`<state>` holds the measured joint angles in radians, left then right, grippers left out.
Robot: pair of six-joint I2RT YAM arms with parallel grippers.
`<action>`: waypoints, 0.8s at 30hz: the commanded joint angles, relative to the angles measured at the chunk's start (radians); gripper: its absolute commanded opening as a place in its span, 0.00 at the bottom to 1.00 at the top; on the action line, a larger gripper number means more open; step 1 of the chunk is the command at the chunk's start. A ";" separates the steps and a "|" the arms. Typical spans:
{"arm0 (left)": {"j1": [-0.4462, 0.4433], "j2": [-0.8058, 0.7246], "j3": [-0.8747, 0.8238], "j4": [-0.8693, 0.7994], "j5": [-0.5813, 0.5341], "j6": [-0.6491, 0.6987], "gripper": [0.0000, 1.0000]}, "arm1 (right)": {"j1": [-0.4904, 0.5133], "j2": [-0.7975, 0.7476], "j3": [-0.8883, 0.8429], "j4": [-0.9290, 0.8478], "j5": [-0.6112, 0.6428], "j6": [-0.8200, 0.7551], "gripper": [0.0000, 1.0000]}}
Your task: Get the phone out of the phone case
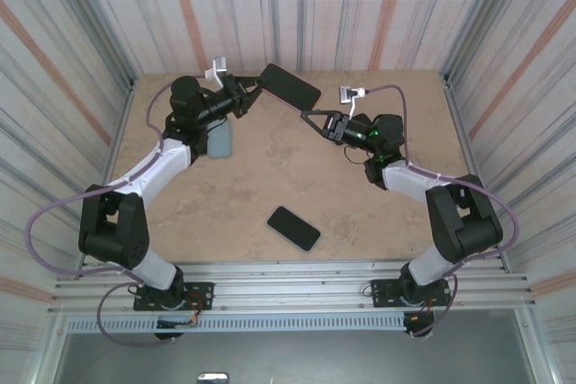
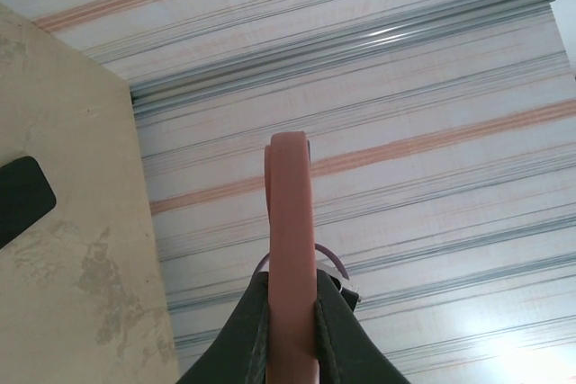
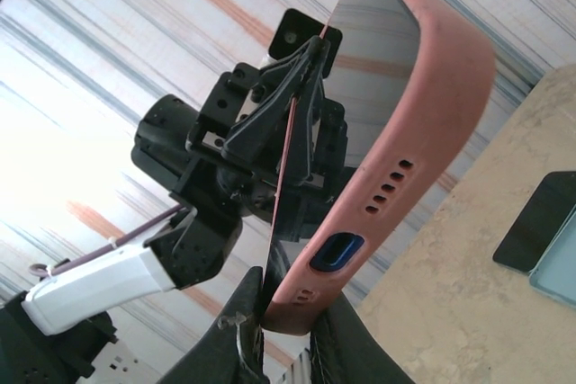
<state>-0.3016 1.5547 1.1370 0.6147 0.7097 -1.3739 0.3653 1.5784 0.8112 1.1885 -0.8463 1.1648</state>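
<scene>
Mid-air over far table (image 1: 360,195): phone (image 3: 373,69) in pink case (image 3: 432,141), between arms. Edge clamped by left fingers (image 2: 247,334); end pinched by right fingers (image 3: 236,348). Hold left firm, peel rim off glass slowly, guard against drop.

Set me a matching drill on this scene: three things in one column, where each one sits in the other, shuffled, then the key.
Things:
1. pink phone case
2. black phone
3. blue-grey item

Places:
A. flat on the table, near its front edge
B. on the table, partly under the left arm
C. in the air, gripped at opposite ends by the left gripper and the right gripper

Pairs: 1-C, 2-A, 3-B.
</scene>
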 commanded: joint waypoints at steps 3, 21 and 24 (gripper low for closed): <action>-0.037 -0.027 0.025 0.150 0.058 -0.147 0.00 | -0.025 0.003 0.038 -0.129 -0.027 -0.155 0.14; -0.072 -0.040 0.074 0.074 0.099 -0.088 0.00 | -0.071 -0.052 0.109 -0.334 -0.073 -0.307 0.14; -0.051 -0.061 0.098 -0.062 0.106 0.058 0.00 | -0.082 -0.071 0.094 -0.338 -0.085 -0.322 0.22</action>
<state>-0.3325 1.5593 1.1728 0.5995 0.6861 -1.4170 0.3031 1.5238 0.8997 0.9031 -0.9684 0.8829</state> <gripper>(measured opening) 0.135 0.214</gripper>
